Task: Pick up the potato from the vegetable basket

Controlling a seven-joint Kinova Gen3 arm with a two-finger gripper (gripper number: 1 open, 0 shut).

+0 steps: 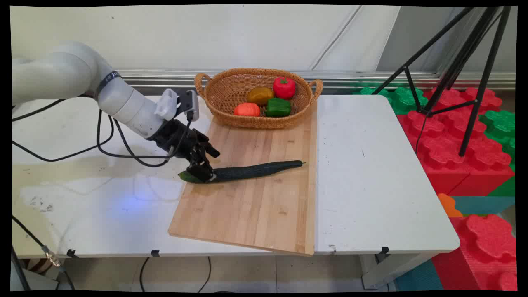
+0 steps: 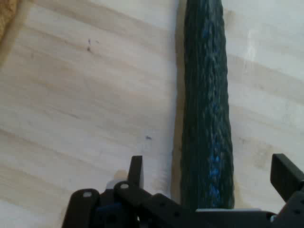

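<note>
Dark green cucumber [image 1: 251, 170] looks long, stiff, slightly slippery; gripper [image 1: 201, 175], jaws wide, straddles its 9 o'clock end on wooden cutting board [image 1: 255, 214].

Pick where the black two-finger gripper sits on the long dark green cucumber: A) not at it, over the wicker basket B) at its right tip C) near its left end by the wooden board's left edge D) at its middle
C: the black two-finger gripper straddles the long dark green cucumber near its left end, at the wooden cutting board's left edge; the hand view shows a finger on each side of it, apart.
</note>
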